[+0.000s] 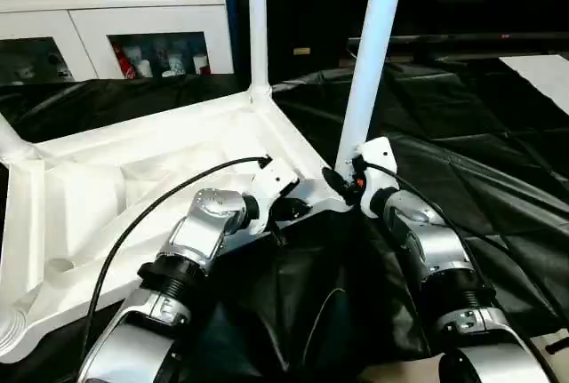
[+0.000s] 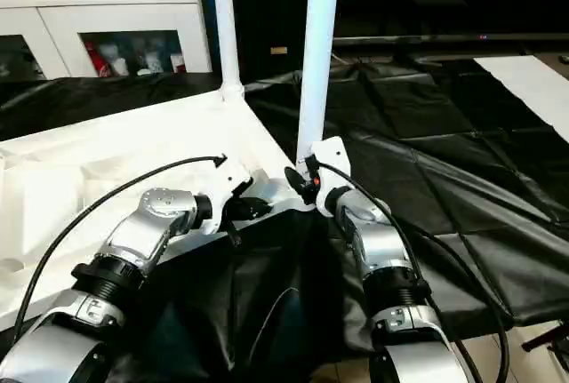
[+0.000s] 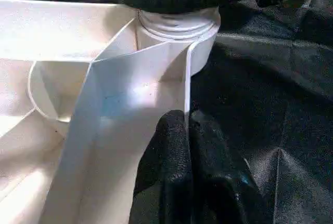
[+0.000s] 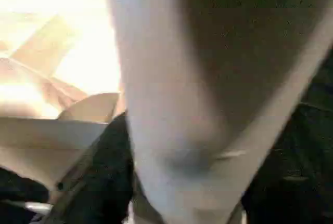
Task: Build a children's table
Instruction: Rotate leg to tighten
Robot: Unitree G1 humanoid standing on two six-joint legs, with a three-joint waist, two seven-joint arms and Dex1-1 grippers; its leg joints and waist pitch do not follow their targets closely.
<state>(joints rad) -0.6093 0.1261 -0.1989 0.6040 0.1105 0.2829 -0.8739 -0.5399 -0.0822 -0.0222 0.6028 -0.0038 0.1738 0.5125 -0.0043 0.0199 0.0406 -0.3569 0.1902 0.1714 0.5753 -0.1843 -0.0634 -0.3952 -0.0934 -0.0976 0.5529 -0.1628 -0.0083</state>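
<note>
The white tabletop (image 1: 107, 187) lies upside down on black cloth, its ribbed underside facing up. One white leg (image 1: 257, 27) stands upright in the far corner socket. A second leg (image 1: 373, 45) rises, slightly tilted, from the near right corner socket (image 3: 177, 24). My left gripper (image 3: 186, 117) is shut on the tabletop's thin rim just beside that socket. My right gripper (image 1: 342, 183) sits at the base of the second leg with its fingers closed around it. In the right wrist view that leg (image 4: 171, 94) is right against the camera. A third leg (image 1: 9, 143) shows at the left edge.
A white glass-door cabinet (image 1: 133, 10) stands behind the tabletop at the back left. Black cloth (image 1: 462, 152) covers the floor around the work. A white flat panel (image 1: 542, 72) lies at the far right.
</note>
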